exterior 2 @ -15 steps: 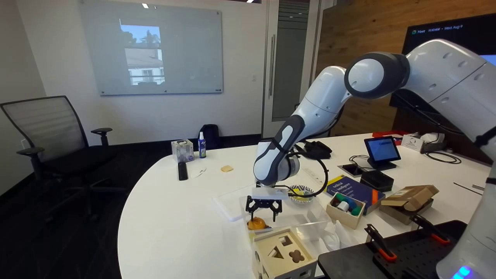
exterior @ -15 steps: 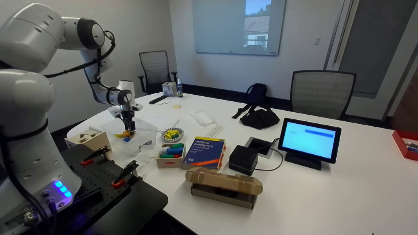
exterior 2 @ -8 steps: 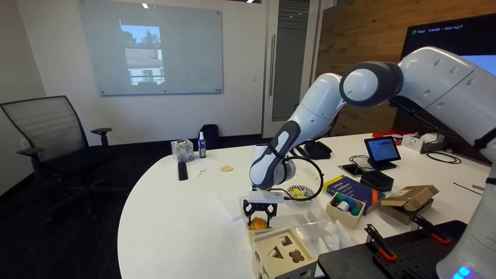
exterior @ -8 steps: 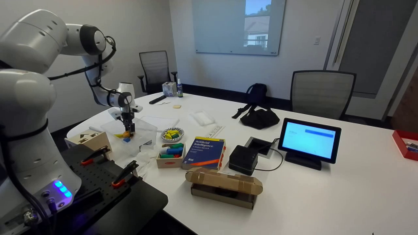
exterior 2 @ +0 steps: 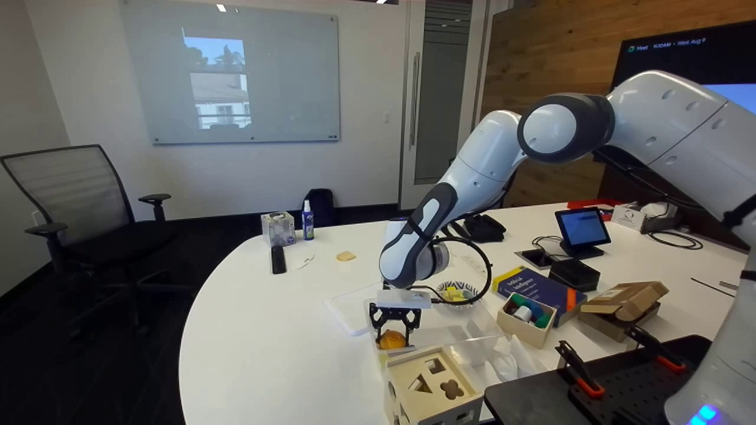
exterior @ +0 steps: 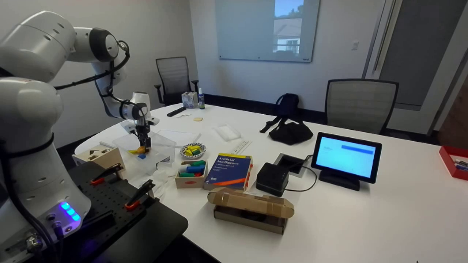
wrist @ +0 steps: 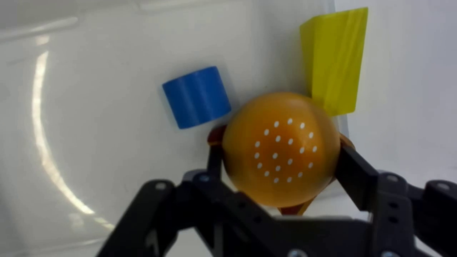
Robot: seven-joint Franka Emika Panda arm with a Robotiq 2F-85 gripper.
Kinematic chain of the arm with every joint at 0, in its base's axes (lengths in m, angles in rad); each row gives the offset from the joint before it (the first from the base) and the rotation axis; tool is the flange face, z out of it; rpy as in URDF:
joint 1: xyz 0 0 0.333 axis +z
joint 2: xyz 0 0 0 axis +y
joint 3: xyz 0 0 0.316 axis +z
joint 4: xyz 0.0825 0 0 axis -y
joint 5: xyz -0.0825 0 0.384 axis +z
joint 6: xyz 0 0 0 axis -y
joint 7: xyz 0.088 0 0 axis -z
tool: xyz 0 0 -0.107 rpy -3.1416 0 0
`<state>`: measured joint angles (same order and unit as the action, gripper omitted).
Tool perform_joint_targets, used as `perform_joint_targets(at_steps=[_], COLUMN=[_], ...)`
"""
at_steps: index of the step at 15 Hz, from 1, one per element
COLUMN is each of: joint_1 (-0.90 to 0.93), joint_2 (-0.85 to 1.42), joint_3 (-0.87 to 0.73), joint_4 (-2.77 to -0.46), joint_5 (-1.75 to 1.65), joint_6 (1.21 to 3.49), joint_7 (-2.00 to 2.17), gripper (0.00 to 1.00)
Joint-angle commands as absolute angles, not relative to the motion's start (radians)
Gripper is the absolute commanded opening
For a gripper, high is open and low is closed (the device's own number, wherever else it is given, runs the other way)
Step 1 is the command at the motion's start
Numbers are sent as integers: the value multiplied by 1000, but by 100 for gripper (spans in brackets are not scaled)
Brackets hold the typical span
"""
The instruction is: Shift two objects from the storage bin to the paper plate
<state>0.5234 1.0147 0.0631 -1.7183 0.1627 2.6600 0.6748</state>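
The clear storage bin [exterior: 162,145] stands by the robot and shows in an exterior view [exterior 2: 440,335]. My gripper [wrist: 280,153] is down in the bin, its fingers touching both sides of an orange toy burger [wrist: 282,121] with white dots. The burger also shows between the fingers in an exterior view [exterior 2: 392,339]. A blue cylinder [wrist: 197,97] lies beside the burger on the bin floor. A yellow block [wrist: 335,60] leans at the bin's wall, partly behind the burger. The paper plate [exterior: 186,156], with a black zigzag rim, stands beside the bin and holds yellow and green blocks.
A wooden shape-sorter box [exterior 2: 434,381] stands against the bin. A wooden box of coloured blocks [exterior: 191,179] and a blue book [exterior: 229,170] are near the plate. A clear lid [exterior 2: 345,313] lies beyond the bin. A cardboard box [exterior: 250,210] stands nearer the table edge.
Since one second ago, my gripper has lowered around the burger, and its fingers have come in slightly onto the burger's sides. Over the last half second almost nothing has moved.
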Motion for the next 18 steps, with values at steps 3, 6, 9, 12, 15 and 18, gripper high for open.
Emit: perform_joint_targets(at_steps=[3, 6, 9, 12, 15, 18], joint_1=[517, 499, 461, 399, 333, 290], joint_2=[876, 772, 670, 618, 624, 678], joint_3=[62, 70, 66, 46, 18, -26], joint_4=[-1825, -1900, -1966, -1991, -1971, -1921], joint_5=[154, 155, 168, 188, 197, 189], joint_6=[2556, 2497, 2495, 2531, 2560, 2596], joint_7=[688, 683, 687, 699, 707, 726], gripper=[55, 55, 55, 55, 55, 55])
